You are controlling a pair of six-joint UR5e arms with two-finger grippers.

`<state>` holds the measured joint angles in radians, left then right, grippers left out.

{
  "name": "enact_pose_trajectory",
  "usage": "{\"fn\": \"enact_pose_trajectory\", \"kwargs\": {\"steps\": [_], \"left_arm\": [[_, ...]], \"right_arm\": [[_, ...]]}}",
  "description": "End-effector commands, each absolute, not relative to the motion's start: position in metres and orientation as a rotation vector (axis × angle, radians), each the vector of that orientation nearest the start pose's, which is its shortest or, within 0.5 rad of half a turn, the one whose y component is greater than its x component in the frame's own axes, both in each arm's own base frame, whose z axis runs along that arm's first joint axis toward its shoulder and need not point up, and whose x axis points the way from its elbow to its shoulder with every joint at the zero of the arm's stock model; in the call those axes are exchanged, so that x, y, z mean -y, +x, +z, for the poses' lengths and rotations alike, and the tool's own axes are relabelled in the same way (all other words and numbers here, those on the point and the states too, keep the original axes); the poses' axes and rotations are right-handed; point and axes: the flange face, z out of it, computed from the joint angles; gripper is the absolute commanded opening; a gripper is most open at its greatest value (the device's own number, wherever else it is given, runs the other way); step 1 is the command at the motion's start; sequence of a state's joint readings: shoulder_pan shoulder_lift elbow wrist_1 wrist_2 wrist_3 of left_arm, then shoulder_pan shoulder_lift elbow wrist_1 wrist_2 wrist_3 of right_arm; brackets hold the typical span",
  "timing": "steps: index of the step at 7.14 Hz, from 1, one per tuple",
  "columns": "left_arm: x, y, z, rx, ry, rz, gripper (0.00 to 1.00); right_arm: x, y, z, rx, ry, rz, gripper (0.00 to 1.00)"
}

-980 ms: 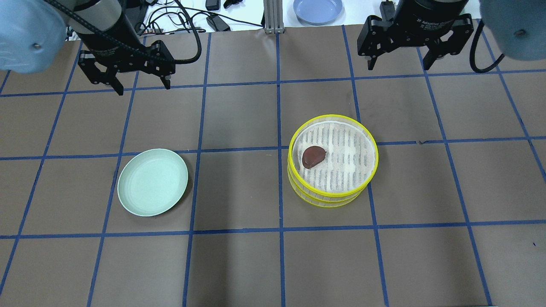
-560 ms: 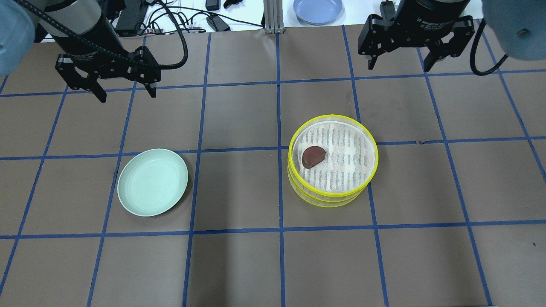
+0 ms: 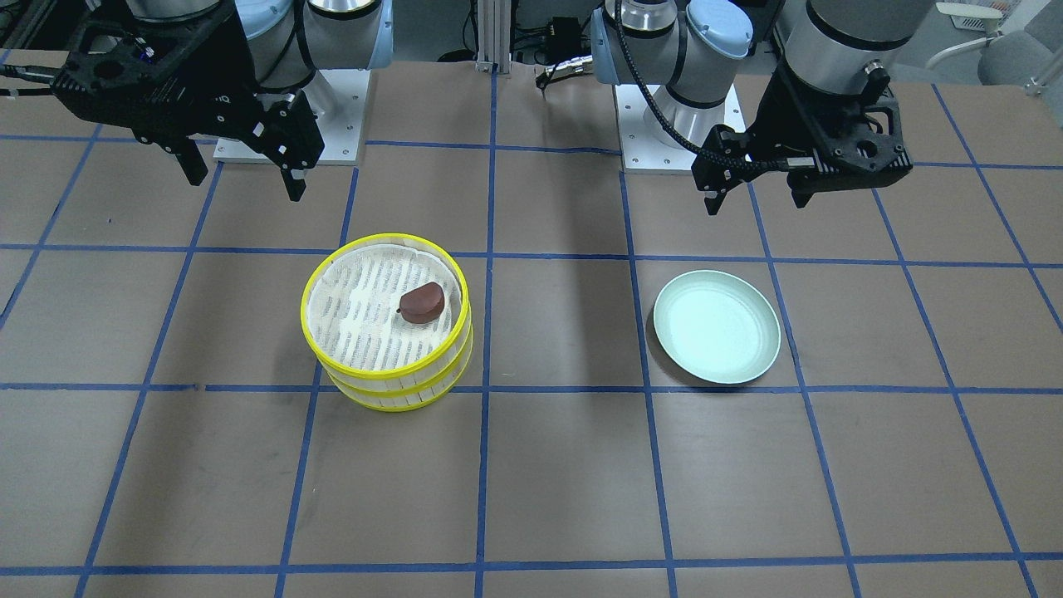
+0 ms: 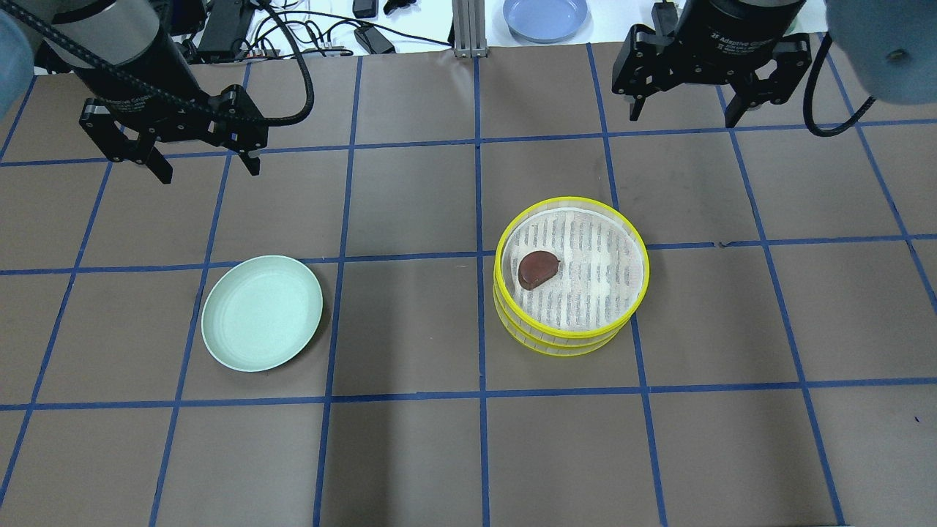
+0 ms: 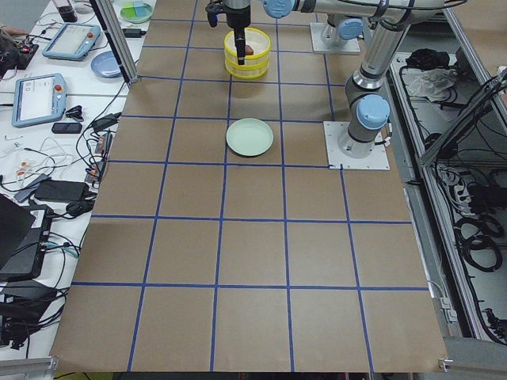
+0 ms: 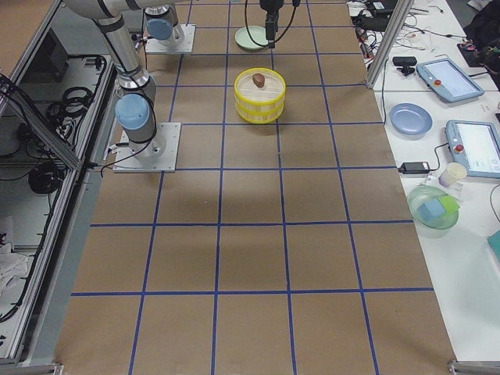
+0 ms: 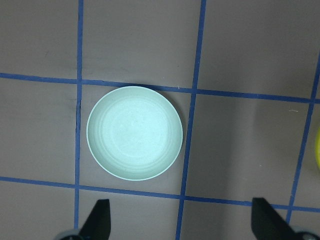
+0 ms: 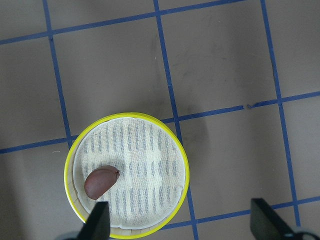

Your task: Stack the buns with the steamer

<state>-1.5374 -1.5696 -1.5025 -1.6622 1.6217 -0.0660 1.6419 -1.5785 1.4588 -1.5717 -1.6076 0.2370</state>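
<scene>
Steamer (image 4: 564, 335): its two yellow-rimmed trays sit one on the other on the desk (image 4: 410, 454), on the right arm's side, the top tray slightly off-centre on the lower.
Dark bun (image 4: 538, 268): lies on the white liner of the top tray, toward the plate's side, touching nothing else.
Cream-white bun: visible in no view. I judge it is likely in the lower tray, covered by the upper one.
Why so: one bun per tray with the trays stacked looks like the finished arrangement, so the task appears done or nearly so.
Left gripper (image 4: 208, 174): jaws spread wide and empty, hanging high above the desk beyond the plate.
Right gripper (image 4: 682, 119): jaws spread wide and empty, high above the desk beyond the steamer.
Pale green plate (image 4: 262, 313): empty, well apart from the steamer, on the left arm's side.
Around: a blue plate (image 4: 545, 16) and cables (image 4: 315, 29) lie on the white bench past the desk's far edge.
In the way: nothing stands between either gripper and the steamer.
</scene>
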Motion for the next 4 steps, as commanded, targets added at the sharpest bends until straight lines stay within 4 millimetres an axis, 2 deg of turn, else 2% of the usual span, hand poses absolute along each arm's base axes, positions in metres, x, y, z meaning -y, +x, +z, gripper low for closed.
{"fn": "enact_pose_trajectory", "kwargs": {"steps": [1, 2, 4], "left_arm": [[0.4897, -0.1118, 0.5123, -3.087, -0.156, 0.032, 1.00], [0.4855, -0.1158, 0.5154, -3.087, -0.165, 0.029, 1.00], [0.4850, -0.1174, 0.5109, -3.111, -0.159, 0.044, 1.00]], "right_arm": [[0.4863, 0.1651, 0.5466, -3.144, 0.257, -0.193, 1.00], [0.4848, 0.1642, 0.5400, -3.145, 0.257, -0.184, 1.00], [0.4845, 0.1642, 0.5404, -3.144, 0.255, -0.191, 1.00]]}}
